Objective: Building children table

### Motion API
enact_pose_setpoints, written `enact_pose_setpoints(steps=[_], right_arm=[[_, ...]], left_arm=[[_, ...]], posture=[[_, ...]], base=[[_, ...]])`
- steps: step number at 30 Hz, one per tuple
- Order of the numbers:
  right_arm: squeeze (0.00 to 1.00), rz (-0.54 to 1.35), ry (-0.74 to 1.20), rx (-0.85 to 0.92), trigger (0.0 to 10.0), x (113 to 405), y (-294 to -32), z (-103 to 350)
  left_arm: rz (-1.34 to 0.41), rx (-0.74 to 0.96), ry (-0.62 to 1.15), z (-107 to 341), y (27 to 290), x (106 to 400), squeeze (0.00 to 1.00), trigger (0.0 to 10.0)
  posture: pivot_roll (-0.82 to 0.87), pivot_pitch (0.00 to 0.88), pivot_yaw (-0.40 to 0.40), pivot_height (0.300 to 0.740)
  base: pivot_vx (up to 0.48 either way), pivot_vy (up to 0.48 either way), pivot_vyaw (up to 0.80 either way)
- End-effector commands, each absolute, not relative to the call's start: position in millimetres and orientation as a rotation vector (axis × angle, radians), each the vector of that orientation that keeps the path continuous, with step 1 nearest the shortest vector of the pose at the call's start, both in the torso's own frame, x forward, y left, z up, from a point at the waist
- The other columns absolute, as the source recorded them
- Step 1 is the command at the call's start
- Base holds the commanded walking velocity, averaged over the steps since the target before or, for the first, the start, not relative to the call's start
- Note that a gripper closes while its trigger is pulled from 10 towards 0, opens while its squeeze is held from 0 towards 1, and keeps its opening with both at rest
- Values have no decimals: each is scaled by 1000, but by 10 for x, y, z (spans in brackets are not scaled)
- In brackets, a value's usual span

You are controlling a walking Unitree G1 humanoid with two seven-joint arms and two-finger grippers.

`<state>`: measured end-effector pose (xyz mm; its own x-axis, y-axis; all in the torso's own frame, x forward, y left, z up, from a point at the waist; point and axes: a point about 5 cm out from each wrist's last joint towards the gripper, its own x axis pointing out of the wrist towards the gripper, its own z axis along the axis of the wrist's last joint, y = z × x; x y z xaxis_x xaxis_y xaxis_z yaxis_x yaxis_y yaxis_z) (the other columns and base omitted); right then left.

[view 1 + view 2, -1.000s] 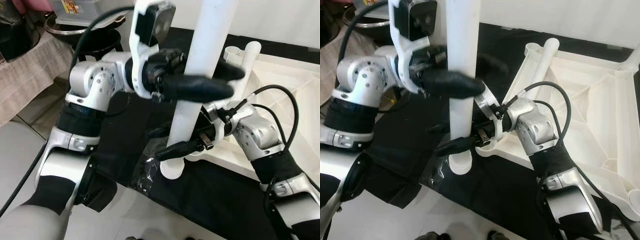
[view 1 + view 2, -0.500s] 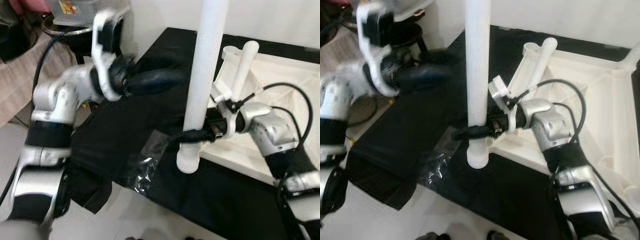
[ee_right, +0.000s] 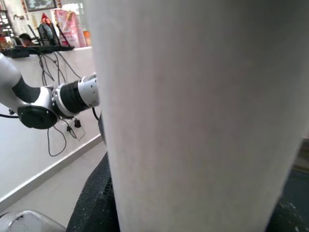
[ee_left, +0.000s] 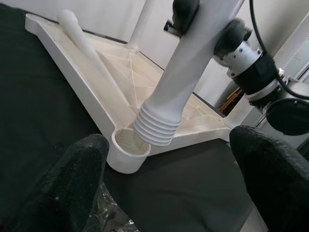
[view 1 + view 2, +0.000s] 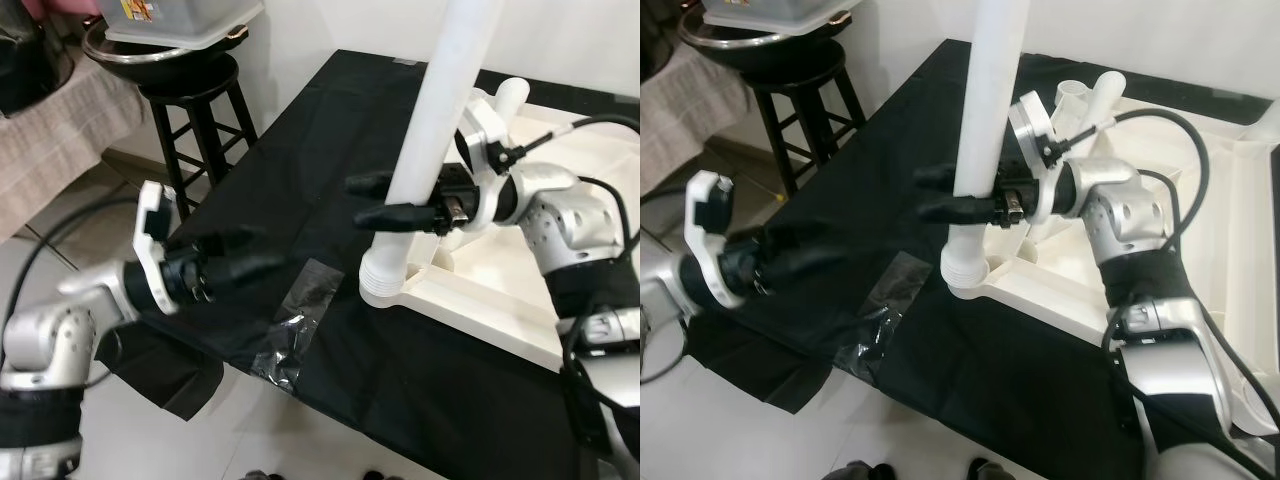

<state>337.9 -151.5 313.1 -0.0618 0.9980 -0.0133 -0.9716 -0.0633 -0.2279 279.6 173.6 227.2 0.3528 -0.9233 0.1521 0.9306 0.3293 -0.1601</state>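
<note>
My right gripper (image 5: 368, 200) is shut on a white table leg (image 5: 450, 100), holding it nearly upright, slightly tilted. The leg's threaded end (image 4: 157, 128) hovers just above a round socket (image 4: 126, 151) at the near corner of the upturned white tabletop (image 5: 500, 300). Low on the left, my left gripper (image 5: 268, 250) is open and holds nothing, away from the leg; its black fingers (image 4: 72, 183) stand wide apart, facing the socket. Another white leg (image 5: 1105, 90) stands at the tabletop's far corner. In the right wrist view the leg (image 3: 193, 121) is pressed between the black pads.
A black cloth (image 5: 300, 150) lies under the tabletop on a raised surface. A crumpled clear plastic wrap (image 5: 285, 340) lies near its front edge. At the back left, a black stool (image 5: 195, 100) carries a metal bowl and a plastic box. A white wall runs behind.
My left gripper has let go of the leg and dropped down to the left. The right gripper has carried the leg right, bringing its threaded end over the corner socket.
</note>
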Motion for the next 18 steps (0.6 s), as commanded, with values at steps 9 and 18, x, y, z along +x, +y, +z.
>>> enact_pose_setpoints(steps=[9,18], right_arm=[[0,1669,-137,-187,10000,3457,-1382,3065],[0,1676,-136,-174,10000,3463,-1407,3077]], left_arm=[[-1018,-195,40,1733,1405,2451,0,10000],[-912,-86,6,1743,1368,2247,0,10000]], posture=[[-34,363,-20,740],[-25,406,-20,740]], base=[[0,0,0],[0,0,0]])
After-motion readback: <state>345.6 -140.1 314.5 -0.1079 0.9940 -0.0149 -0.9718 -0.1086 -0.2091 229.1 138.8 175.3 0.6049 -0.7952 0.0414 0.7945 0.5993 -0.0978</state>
